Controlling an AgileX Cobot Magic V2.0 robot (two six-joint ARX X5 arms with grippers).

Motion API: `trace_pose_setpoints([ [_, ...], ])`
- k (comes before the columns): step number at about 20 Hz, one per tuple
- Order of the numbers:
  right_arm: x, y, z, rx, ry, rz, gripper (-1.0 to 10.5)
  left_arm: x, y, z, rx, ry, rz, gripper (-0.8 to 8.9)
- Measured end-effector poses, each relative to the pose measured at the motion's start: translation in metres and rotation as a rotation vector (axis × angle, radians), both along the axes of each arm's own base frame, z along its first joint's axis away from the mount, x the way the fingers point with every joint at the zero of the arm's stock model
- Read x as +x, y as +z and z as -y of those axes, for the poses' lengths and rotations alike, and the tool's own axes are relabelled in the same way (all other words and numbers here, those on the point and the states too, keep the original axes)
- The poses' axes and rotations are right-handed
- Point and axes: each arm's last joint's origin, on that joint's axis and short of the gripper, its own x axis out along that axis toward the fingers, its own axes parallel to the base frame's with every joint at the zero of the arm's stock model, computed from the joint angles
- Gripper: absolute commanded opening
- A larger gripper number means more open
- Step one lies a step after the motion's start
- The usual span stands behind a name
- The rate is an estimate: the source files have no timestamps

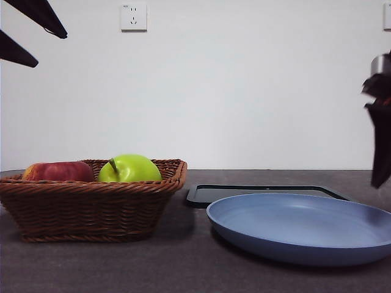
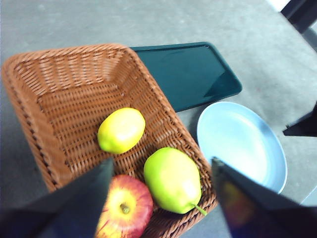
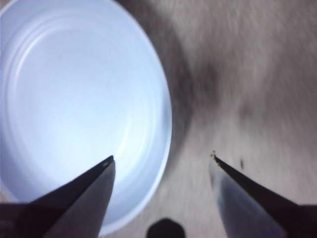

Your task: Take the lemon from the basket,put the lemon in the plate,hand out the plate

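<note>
**Layout on table**

Brown woven wicker basket [image 1: 91,201] at left, holding small yellow lemon [image 2: 121,130], yellow-green apple [image 1: 129,168] and red apple [image 1: 58,171]. Round light-blue plate [image 1: 305,229] at right. Flat black rectangular tray [image 1: 263,193] behind plate, beside basket.

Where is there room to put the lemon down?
The plate is bare all over, beside the black tray, which is bare too. Inside the basket, the far half past the lemon is free; the near end is crowded with the red apple and green apple.
</note>
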Motion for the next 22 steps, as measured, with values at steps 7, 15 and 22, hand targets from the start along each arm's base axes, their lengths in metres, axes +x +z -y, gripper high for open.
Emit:
trace_pose_setpoints([
  [7,0.02,-0.032,-0.006,0.061,0.004,-0.082,2.0,-0.001,-0.001,0.001,0.01,0.004,-0.012,3.9],
  [15,0.022,-0.032,-0.004,0.01,-0.051,-0.069,0.0,-0.001,-0.001,0.0,0.016,0.011,-0.011,3.9],
  [22,0.017,-0.023,-0.004,0.007,-0.072,-0.058,0.0,-0.001,-0.001,0.002,0.015,0.002,-0.011,3.96],
])
